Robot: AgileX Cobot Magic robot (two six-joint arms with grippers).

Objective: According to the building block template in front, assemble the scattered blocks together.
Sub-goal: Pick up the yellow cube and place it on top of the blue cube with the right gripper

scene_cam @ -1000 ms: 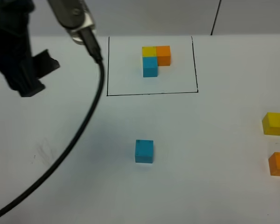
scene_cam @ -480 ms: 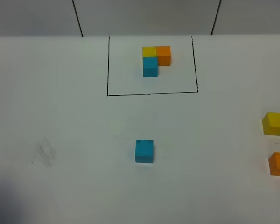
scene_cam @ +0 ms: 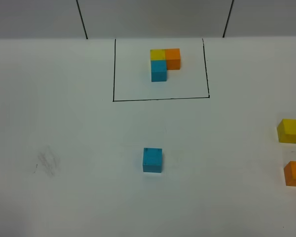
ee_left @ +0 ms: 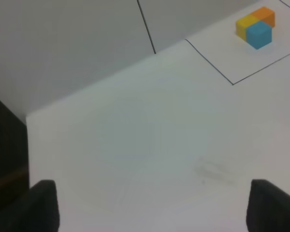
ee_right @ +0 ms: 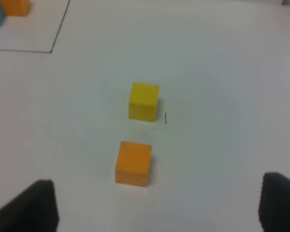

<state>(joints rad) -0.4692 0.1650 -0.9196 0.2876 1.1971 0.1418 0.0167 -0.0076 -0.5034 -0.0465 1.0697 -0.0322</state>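
The building block template (scene_cam: 163, 63) is a yellow, orange and blue L inside a black drawn rectangle at the back centre; it also shows in the left wrist view (ee_left: 255, 26). The scattered sky-blue cube (scene_cam: 152, 160) lies in the middle. The yellow cube (scene_cam: 290, 131) and orange cube (scene_cam: 295, 173) lie apart at the right edge. The right wrist view shows the yellow cube (ee_right: 144, 101) and the orange cube (ee_right: 133, 163) ahead of my open, empty right gripper (ee_right: 159, 208). My left gripper (ee_left: 152, 208) is open and empty over bare table at the left. Neither gripper shows in the exterior view.
The white table (scene_cam: 64, 138) has a faint grey smudge (scene_cam: 47, 162) at the left. Its back edge meets a grey wall (scene_cam: 153, 17) with two dark vertical lines. The table's left edge and a dark drop (ee_left: 7, 145) show in the left wrist view.
The left arm and its black cable, at the upper left a second ago, have withdrawn out of the exterior view. The cubes have not moved.
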